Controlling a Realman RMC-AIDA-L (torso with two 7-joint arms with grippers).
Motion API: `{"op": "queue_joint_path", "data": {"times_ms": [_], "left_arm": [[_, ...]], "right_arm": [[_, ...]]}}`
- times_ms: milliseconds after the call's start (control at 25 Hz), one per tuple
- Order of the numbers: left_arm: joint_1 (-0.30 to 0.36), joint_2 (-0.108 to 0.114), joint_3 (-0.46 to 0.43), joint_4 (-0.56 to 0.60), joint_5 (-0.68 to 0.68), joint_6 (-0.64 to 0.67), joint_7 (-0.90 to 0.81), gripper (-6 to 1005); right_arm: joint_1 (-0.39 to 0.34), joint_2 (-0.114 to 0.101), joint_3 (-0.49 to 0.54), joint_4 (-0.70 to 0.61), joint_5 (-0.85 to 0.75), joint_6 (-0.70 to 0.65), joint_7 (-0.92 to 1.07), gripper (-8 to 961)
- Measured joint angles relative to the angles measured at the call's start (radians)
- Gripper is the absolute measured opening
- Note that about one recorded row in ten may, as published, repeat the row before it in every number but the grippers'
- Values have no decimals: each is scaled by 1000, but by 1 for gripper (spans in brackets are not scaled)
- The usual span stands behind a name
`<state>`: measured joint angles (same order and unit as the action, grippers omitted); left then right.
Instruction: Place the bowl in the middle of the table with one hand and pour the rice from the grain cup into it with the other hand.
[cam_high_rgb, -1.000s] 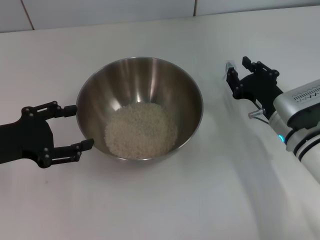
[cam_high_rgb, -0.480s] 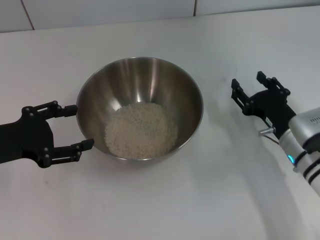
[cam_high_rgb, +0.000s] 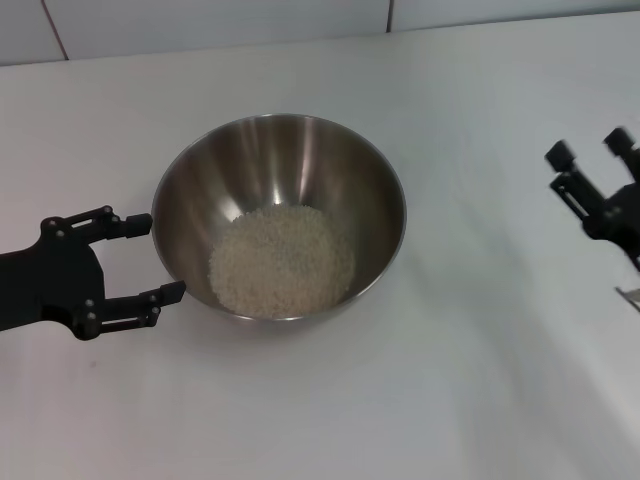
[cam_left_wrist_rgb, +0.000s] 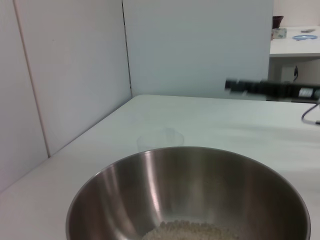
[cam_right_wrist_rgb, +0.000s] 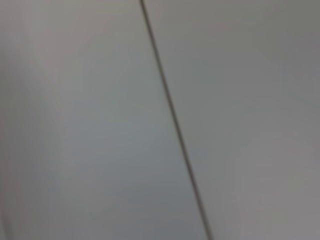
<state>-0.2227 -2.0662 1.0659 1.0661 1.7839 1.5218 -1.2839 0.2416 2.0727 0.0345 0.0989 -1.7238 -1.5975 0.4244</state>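
Note:
The steel bowl (cam_high_rgb: 280, 215) stands in the middle of the white table (cam_high_rgb: 440, 380) with a pale heap of rice (cam_high_rgb: 282, 262) in its bottom. It also shows in the left wrist view (cam_left_wrist_rgb: 190, 192). My left gripper (cam_high_rgb: 162, 255) is open at the bowl's left side, both fingertips at the outside of the rim, not closed on it. My right gripper (cam_high_rgb: 588, 150) is open and empty near the table's right edge. The clear grain cup (cam_left_wrist_rgb: 160, 139) stands upright on the table beyond the bowl in the left wrist view. I cannot make it out in the head view.
A white wall (cam_high_rgb: 200, 20) runs along the table's far edge. The right wrist view shows only a pale wall panel with a dark seam (cam_right_wrist_rgb: 175, 120). The right arm's black gripper (cam_left_wrist_rgb: 240, 86) shows far off in the left wrist view.
My right gripper has drawn away to the right, from close beside the bowl to the table's right edge. The left gripper, bowl and rice have not moved.

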Motion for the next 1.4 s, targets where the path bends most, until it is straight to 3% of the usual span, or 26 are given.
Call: {"op": "queue_joint_path", "data": {"times_ms": [40, 120, 160, 200, 320, 360, 440, 560, 840, 1400], "left_arm": [[0, 0, 0, 0, 0, 0, 0, 813], [-1, 0, 0, -1, 0, 0, 0, 813], [-3, 0, 0, -4, 0, 0, 0, 813], [-3, 0, 0, -4, 0, 0, 0, 813], [-5, 0, 0, -6, 0, 0, 0, 813], [-8, 0, 0, -7, 4, -3, 0, 813], [-8, 0, 0, -7, 6, -4, 0, 813], [-8, 0, 0, -8, 8, -5, -6, 813], [-8, 1, -4, -4, 9, -3, -12, 813], [-10, 2, -2, 3, 9, -3, -26, 813]], "right_arm": [[9, 3, -70, -101, -1, -112, 88, 839], [24, 2, -119, -163, 0, -148, 143, 838], [61, 2, -242, -324, -2, -164, 293, 838], [61, 2, -242, -324, -2, -164, 293, 838], [102, 9, -418, -563, -20, -129, 507, 839], [123, 9, -526, -700, -50, -107, 635, 839], [132, 9, -564, -756, -65, -102, 687, 839], [155, 12, -708, -998, -167, -90, 877, 840], [175, 14, -849, -1193, -287, -80, 1041, 839], [169, 14, -865, -1211, -300, -71, 1055, 838]]}}
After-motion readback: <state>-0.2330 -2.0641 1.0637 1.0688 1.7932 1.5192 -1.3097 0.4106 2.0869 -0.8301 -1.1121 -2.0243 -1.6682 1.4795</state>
